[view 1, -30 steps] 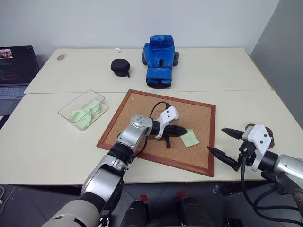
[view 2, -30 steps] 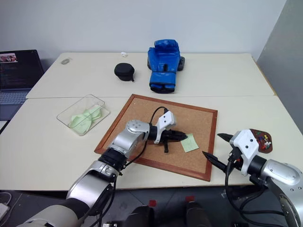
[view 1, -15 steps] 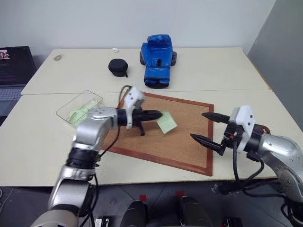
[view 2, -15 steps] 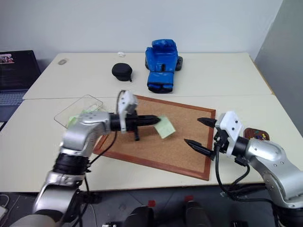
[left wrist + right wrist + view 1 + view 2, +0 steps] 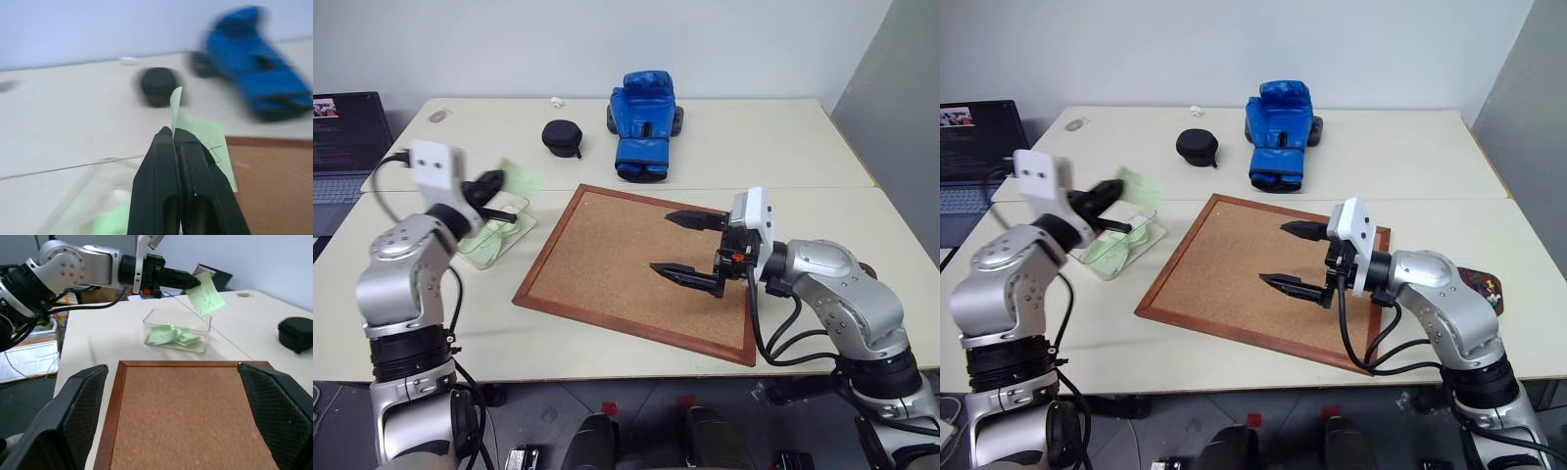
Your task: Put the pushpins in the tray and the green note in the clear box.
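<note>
Left end effector point(image 5: 172, 133) is up above the shallow transparent plastic box point(image 5: 481, 253), fingers pressed together on one edge of the small pale yellow-green paper note point(image 5: 521, 177), which hangs in the air off the fingertips. Inside the box lie several crumpled green papers point(image 5: 171, 335). Over on the right, the right end effector point(image 5: 683, 246) hovers above the large wood-framed corkboard point(image 5: 607, 264) with its two black fingers spread wide and nothing between them. At the far right edge of the cream surface point(image 5: 744, 137), the small dark reddish-brown dish point(image 5: 1482, 285) peeks out behind the right arm, with coloured pushpins point(image 5: 1489, 285) in it. Farther back sit a blue boxing glove point(image 5: 642, 110) and a small round black case point(image 5: 562, 137).
</note>
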